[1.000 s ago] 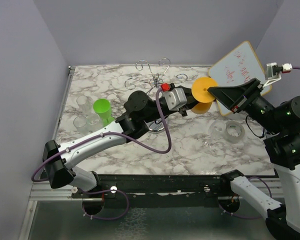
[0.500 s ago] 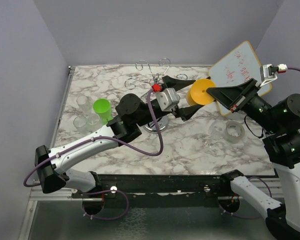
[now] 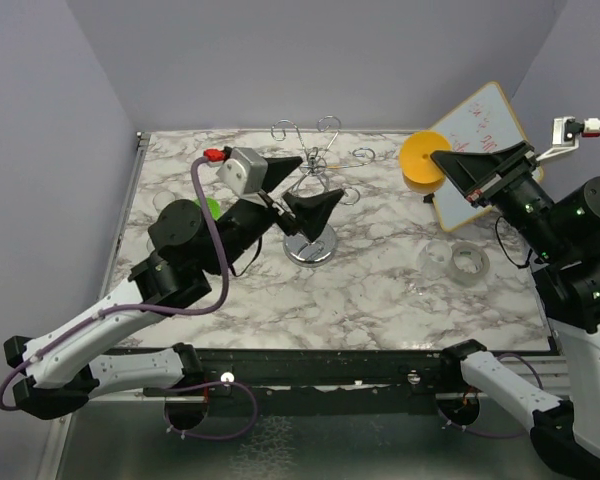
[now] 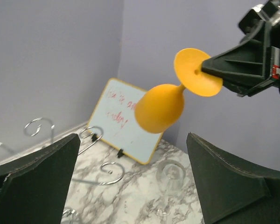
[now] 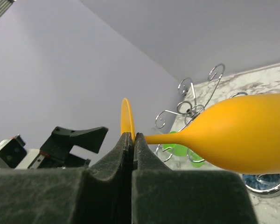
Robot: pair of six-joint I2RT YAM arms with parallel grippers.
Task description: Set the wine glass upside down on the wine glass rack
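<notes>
Lilac walls stood around a white marble-patterned table [image 3: 380,290]. Both arms were bolted at its near edge.

Left arm reached in over the left-centre of the table. The left gripper [image 3: 320,176] had its jaws spread wide with nothing between them, and it hung just beside the top of the rack.

Right arm reached in from the right. The right gripper [image 3: 438,158] had its jaws pinched tight on the rim of the glass's round foot.

A whiteboard [image 3: 480,120] with red scribbles leaned at the back right, partly behind the right gripper.

The chrome wire rack [image 3: 310,246] stood at back centre on its round shiny base. No glass hung on its curled arms.

The orange wine glass [image 3: 418,166] was up in the air, in front of the whiteboard and to the right of the rack, apart from it. It lay roughly sideways, with the bowl towards the whiteboard and the foot in the right jaws.

A green cup [image 3: 209,207] showed mostly hidden behind the left arm. Clear glasses [image 3: 468,266] sat on the table at the right.
</notes>
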